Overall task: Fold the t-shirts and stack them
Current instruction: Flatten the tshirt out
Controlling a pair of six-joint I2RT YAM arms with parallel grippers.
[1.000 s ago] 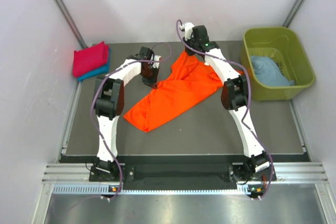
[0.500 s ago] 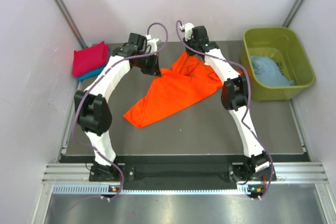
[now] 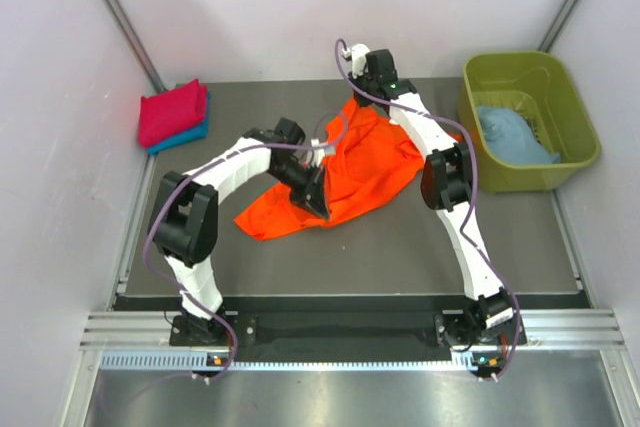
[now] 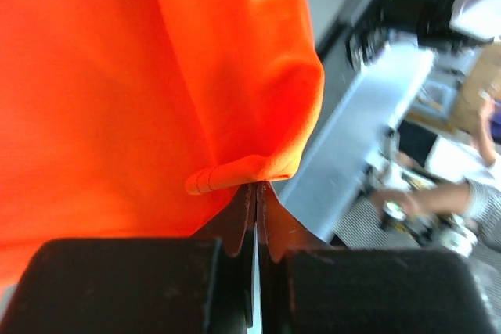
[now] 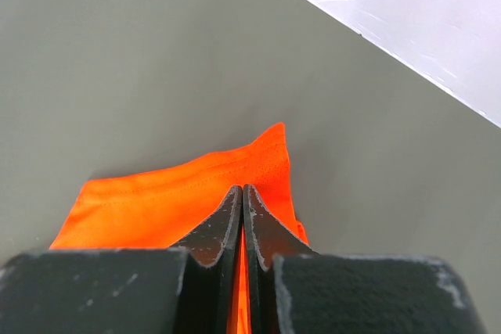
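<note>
lying bunched in the middle of the dark surface point(image 3: 400, 247) is one orange t-shirt point(image 3: 355, 175). two hands pinch it: the left hand point(image 4: 256, 188) is pressed together on a hem fold, the right hand point(image 5: 241, 190) on a far corner. one pink t-shirt point(image 3: 172, 114) sits folded on one blue t-shirt point(image 3: 186, 137), far left. one light blue t-shirt point(image 3: 512, 135) lies in one green tub point(image 3: 520, 62), far right.

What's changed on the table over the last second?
The left gripper pinched shut on an edge of the orange shirt and swung it toward the near side, over the rest of the cloth. The right gripper stayed clamped on the far corner. The folded stack and tub did not move.
</note>
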